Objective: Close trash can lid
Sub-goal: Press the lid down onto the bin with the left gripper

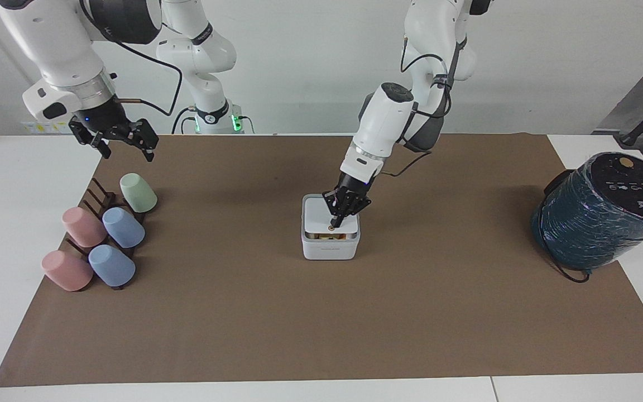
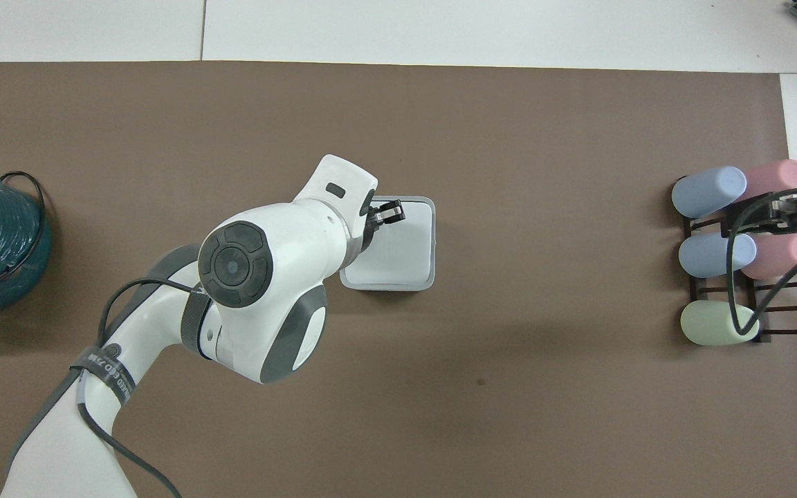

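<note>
The small white trash can stands mid-mat; it also shows in the overhead view. Its white lid lies almost flat on it, also seen from overhead. A thin gap stays at the lid's edge farther from the robots, where a sliver of food shows. My left gripper is shut, tips down on the lid close to its orange dot; it also shows in the overhead view. My right gripper is open and empty, waiting in the air above the cup rack.
A dark rack with several pastel cups lying on it, among them a green cup, sits toward the right arm's end. A large dark teal wrapped cylinder with a black cable stands at the left arm's end. A brown mat covers the table.
</note>
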Robot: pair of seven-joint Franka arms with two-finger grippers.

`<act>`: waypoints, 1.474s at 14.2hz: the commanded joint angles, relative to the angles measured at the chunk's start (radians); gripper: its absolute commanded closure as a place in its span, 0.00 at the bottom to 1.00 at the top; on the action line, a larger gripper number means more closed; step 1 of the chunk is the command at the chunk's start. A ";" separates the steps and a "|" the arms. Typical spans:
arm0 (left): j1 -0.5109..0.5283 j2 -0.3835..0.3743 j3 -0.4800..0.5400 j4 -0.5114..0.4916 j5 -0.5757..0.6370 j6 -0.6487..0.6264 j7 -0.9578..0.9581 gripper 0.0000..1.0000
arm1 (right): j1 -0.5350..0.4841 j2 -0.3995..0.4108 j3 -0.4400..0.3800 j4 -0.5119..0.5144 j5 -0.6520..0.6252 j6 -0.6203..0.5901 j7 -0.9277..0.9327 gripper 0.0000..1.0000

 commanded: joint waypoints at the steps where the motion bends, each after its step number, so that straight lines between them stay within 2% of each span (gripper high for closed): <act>1: 0.005 0.028 -0.003 0.025 -0.018 0.015 0.001 0.92 | -0.002 -0.025 0.000 -0.025 0.010 0.003 -0.019 0.00; 8: 0.000 0.080 -0.003 0.025 -0.018 0.065 0.001 0.92 | -0.002 -0.025 0.001 -0.025 0.010 0.003 -0.019 0.00; 15: 0.000 0.105 -0.001 0.051 -0.016 0.044 0.007 0.91 | -0.002 -0.025 0.000 -0.025 0.011 0.003 -0.019 0.00; 21: 0.060 0.088 0.004 0.250 0.002 -0.325 0.013 0.90 | -0.002 -0.025 0.001 -0.025 0.010 0.003 -0.019 0.00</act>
